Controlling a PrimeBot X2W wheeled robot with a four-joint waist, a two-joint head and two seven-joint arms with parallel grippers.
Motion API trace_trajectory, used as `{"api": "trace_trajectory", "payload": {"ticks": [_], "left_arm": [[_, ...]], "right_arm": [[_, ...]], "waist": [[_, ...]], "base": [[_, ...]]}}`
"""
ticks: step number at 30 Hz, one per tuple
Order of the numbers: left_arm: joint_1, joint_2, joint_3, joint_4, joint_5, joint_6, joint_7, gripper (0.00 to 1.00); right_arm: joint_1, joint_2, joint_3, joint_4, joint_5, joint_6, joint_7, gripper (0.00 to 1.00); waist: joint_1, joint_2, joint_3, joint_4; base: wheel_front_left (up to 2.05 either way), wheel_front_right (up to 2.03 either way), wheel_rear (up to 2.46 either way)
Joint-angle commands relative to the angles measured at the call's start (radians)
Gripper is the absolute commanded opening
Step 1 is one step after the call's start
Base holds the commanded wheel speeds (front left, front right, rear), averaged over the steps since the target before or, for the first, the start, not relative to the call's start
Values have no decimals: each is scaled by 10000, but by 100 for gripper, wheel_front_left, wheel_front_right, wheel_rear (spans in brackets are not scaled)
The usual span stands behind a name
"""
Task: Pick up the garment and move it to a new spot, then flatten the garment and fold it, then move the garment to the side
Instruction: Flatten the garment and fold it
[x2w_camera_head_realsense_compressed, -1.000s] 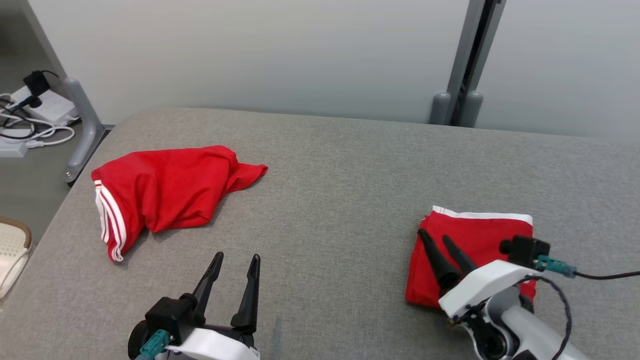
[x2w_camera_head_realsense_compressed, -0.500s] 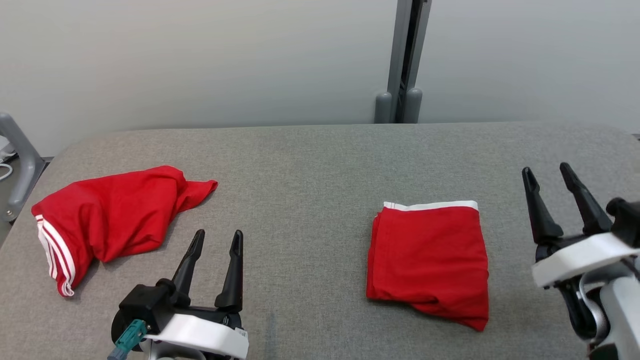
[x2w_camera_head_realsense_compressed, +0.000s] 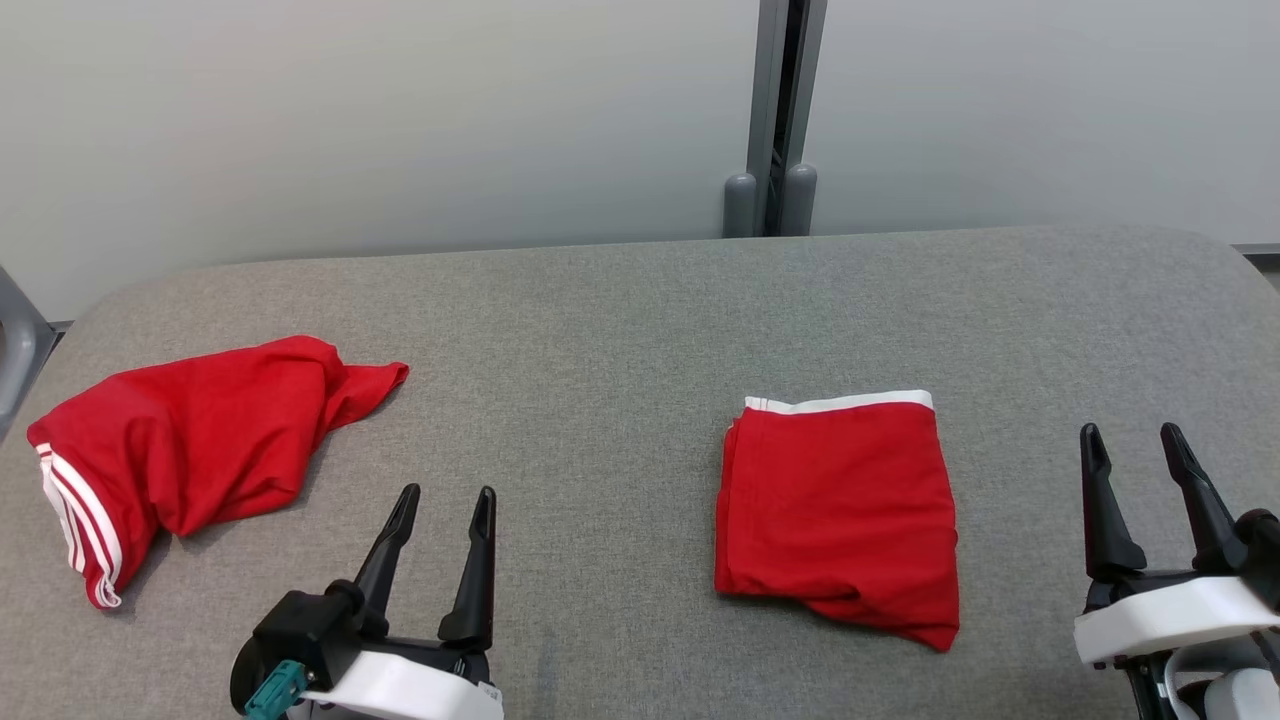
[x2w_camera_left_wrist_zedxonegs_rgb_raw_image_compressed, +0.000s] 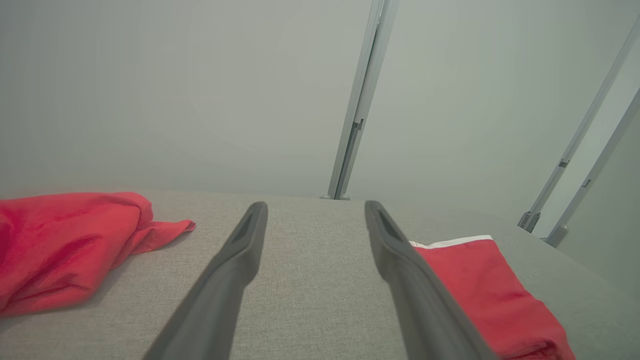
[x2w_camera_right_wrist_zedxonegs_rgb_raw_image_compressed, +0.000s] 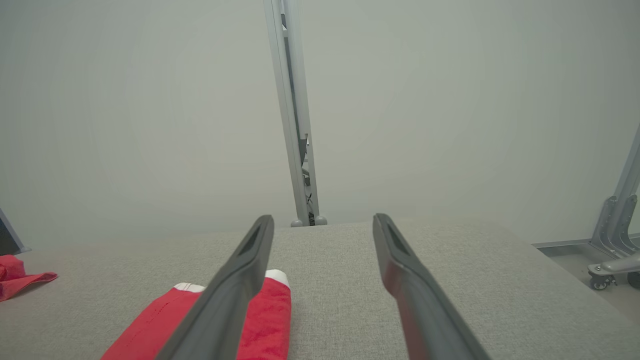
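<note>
Now, folded garment (x2w_camera_head_realsense_compressed: 835, 510) lies flat on grey counter (x2w_camera_head_realsense_compressed: 600, 330), right of centre, white band at far edge, bulgy fold at near edge. Crumpled garment (x2w_camera_head_realsense_compressed: 190, 450), red w/ white stripes, sits well apart at counter's left end, one corner trailing toward the middle. Left jaws: apart, empty, at lower left of head view, fingers (x2w_camera_head_realsense_compressed: 470, 570) pointing up btwn the two garments, touching neither. Right jaws: apart too, empty, at lower right, near folded garment's right edge but clear of it. Left wrist view: folded garment (x2w_camera_left_wrist_zedxonegs_rgb_raw_image_compressed: 490, 290) shows behind one finger, crumpled garment (x2w_camera_left_wrist_zedxonegs_rgb_raw_image_compressed: 60, 240) at far left. Right wrist view: folded garment (x2w_camera_right_wrist_zedxonegs_rgb_raw_image_compressed: 272, 320) partly hid by one finger. Grey post (x2w_camera_head_realsense_compressed: 775, 110) stands vs. pale wall behind counter.
</note>
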Motion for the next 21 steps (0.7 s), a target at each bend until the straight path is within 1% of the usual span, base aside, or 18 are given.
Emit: {"api": "trace_trajectory", "payload": {"ticks": [1,7,21], "left_arm": [[49,45,7,17,79,-2,-35,100],[99,45,60,21,95,-29,-35,100],[85,45,-33,90,108,40,-35,100]], "right_arm": [[70,10,-45,8,-10,1,-14,100],[103,164,-157,104,155,1,-14,100],[120,28,103,275,35,1,-16,100]], "waist": [[0,-1,4,-2],[0,-1,32,-11],[0,-1,21,103]], "base": [[0,0,0],[0,0,0],[0,0,0]]}}
